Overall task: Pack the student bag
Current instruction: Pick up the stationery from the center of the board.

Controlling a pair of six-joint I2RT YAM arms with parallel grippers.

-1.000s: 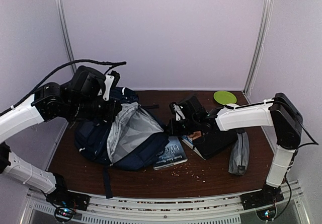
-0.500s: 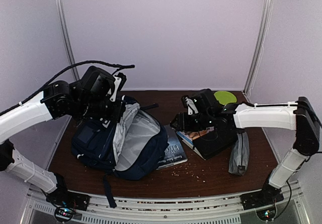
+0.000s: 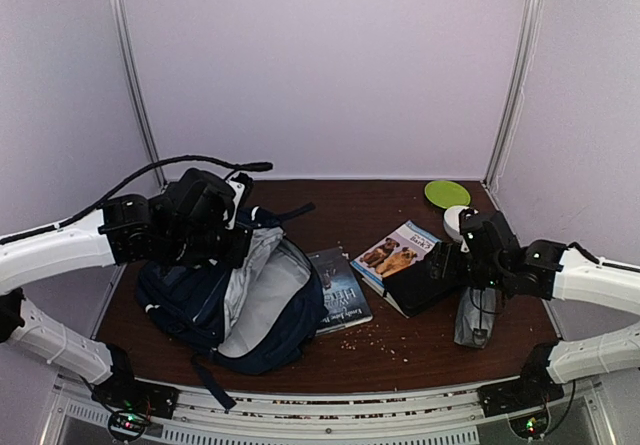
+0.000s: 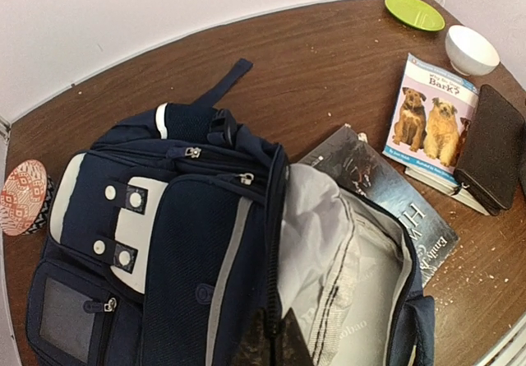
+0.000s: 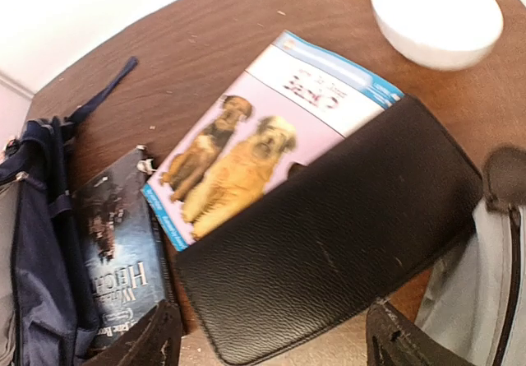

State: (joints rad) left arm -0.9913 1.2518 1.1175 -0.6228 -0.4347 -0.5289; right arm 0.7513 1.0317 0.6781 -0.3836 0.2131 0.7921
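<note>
The student bag [image 3: 200,300], navy with a white patch, lies on the left of the table with its mouth open and its grey lining [image 4: 345,267] showing. My left gripper [image 4: 275,343] is shut on the bag's zipper edge and holds that rim up; it also shows from above [image 3: 240,243]. My right gripper [image 5: 275,341] stands open low over a black notebook [image 5: 329,234], with nothing between its fingers. In the top view, the right gripper [image 3: 442,262] is right of centre.
A dog-cover book [image 3: 393,253] lies partly under the black notebook [image 3: 430,285]. A dark book [image 3: 338,300] lies beside the bag's mouth. A grey zip pouch [image 3: 475,315] is at the right, with a white bowl [image 3: 455,220] and a green plate [image 3: 447,193] behind. A patterned cup [image 4: 25,197] stands far left.
My right arm has drawn back to the right from beside the bag, and its gripper has opened. The left gripper, still shut on the bag's edge, has shifted and the bag has settled lower.
</note>
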